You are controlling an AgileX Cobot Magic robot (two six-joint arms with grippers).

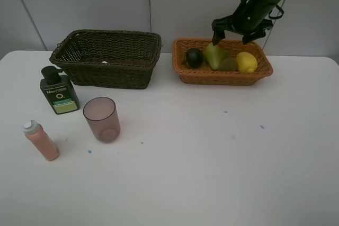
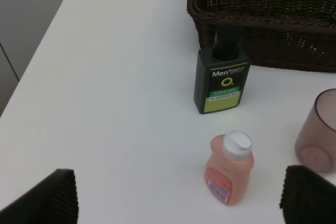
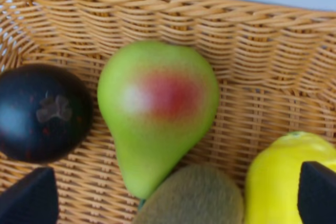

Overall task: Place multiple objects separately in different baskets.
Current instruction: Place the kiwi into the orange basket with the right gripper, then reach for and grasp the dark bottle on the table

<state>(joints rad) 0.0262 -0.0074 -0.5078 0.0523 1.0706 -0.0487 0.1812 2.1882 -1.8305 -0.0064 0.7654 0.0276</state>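
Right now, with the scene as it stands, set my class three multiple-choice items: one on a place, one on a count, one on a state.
1. Where does the dark green bottle stand?
A. On the table, by the dark brown basket
B. Inside that basket
C. Among the fruits

2. How many fruits lie in the orange basket?
A. Two
B. Three
C. Four

3. The right gripper is:
A. shut on a fruit
B. open, above the fruits
C. shut on the basket rim

Answers:
1 A: it stands at the basket's corner.
2 C: dark round fruit, pear, kiwi, lemon.
3 B: the fingertips are wide apart, gripping nothing.
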